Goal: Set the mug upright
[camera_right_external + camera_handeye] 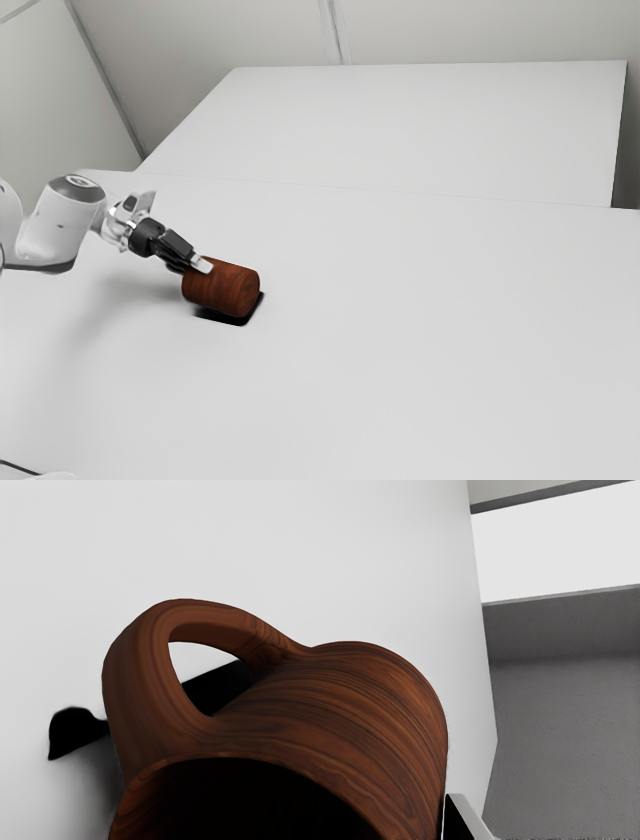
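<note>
1. Across much of the exterior view: a broad, pale worktop (400,340), bearing the mug (222,288). In the wrist view, past the edge of this same white surface: a grey, speckled surface (565,740).
2. From the exterior view's left: the white arm (62,225), reaching down toward the mug.
3. At the outer end of the arm: the end effector (197,266), right up against the mouth end of the mug. Impossible to tell whether open, closed or gripping.
4. Just ahead of the end effector: the mug, dark reddish wood, over on its side rather than upright. Long axis close to level, running away from the end effector toward the exterior view's right and slightly nearer to that camera. Impossible to tell whether resting fully flat or a little raised.
5. Toward the exterior view's right: the flat base (243,294), facing away from the end effector.
6. In the wrist view: a thick looped handle (132,680), standing out sideways from the wall of the mug. Also the rim (215,756), round a dark, hollow mouth, turned back toward the end effector.
7. Beneath and beside the mug: a black shadow (232,319), close along its underside.
</note>
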Tool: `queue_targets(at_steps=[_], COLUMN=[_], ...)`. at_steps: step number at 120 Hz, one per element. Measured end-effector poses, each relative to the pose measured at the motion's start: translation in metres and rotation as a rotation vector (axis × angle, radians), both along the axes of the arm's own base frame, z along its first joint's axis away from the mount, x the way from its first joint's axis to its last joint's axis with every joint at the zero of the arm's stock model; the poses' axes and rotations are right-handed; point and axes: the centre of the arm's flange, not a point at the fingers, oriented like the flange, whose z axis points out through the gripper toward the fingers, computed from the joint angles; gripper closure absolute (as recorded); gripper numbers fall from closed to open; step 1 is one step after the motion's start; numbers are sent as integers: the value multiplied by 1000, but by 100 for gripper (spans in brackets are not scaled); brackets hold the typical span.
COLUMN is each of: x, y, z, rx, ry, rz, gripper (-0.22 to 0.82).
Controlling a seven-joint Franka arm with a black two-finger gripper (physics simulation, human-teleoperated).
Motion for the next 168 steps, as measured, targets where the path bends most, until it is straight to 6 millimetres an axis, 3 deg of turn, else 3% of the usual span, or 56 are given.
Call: queue_targets(at_steps=[21,47,68,92,115,149,168], x=[2,2,1,2,-2,-16,-18], y=[-6,-9,-20,-55,-86,-143,-154], z=[10,16,49,90,108,118,108], rx=[-23,-22,46,276,522,834,928], ry=[-20,-25,-62,-124,-194,-367,-432], rz=[-16,-24,-47,-145,-242,-398,-457], gripper=[71,76,77,78,78,78,78])
